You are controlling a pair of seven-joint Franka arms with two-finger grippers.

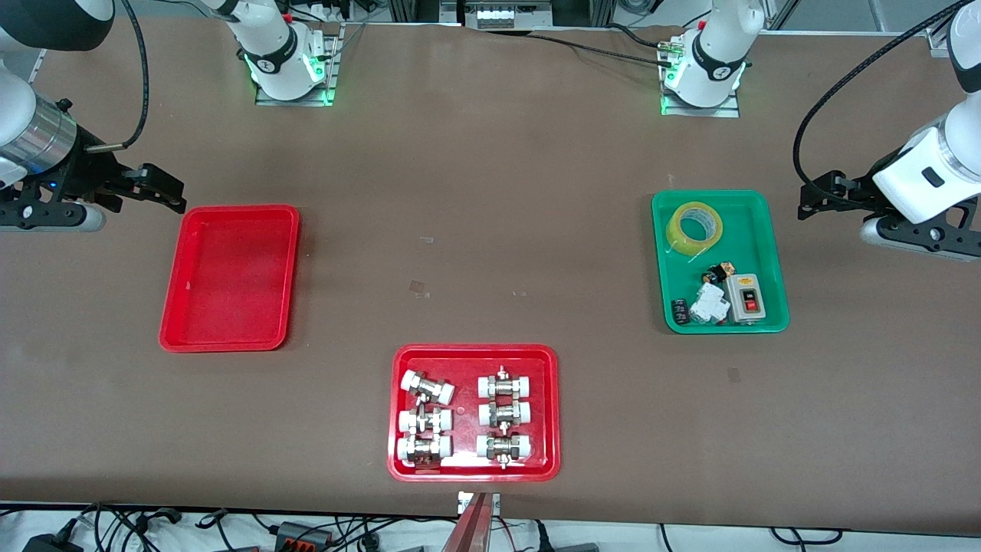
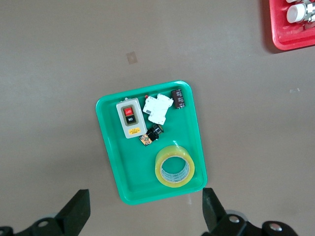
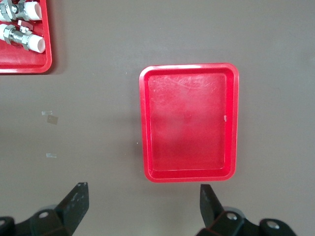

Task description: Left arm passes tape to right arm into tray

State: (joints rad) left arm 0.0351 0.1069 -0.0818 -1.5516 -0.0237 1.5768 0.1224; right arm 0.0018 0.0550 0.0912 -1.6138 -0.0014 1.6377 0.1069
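Note:
The yellow tape roll (image 1: 694, 227) lies flat in the green tray (image 1: 774, 261), in the part farther from the front camera; it also shows in the left wrist view (image 2: 174, 166). My left gripper (image 1: 814, 201) is open and empty, up over the table beside the green tray toward the left arm's end; its own view (image 2: 146, 211) looks down on that tray's edge. The plain red tray (image 1: 230, 277) is empty. My right gripper (image 1: 170, 192) is open and empty, over the table beside that tray's corner; its own view (image 3: 142, 206) shows the tray (image 3: 189, 123) below.
A red tray (image 1: 474, 475) with several white-capped metal fittings sits nearest the front camera, mid-table. The green tray also holds a grey switch box (image 1: 745, 297), a white breaker (image 1: 709, 304) and small parts. Cables hang from both wrists.

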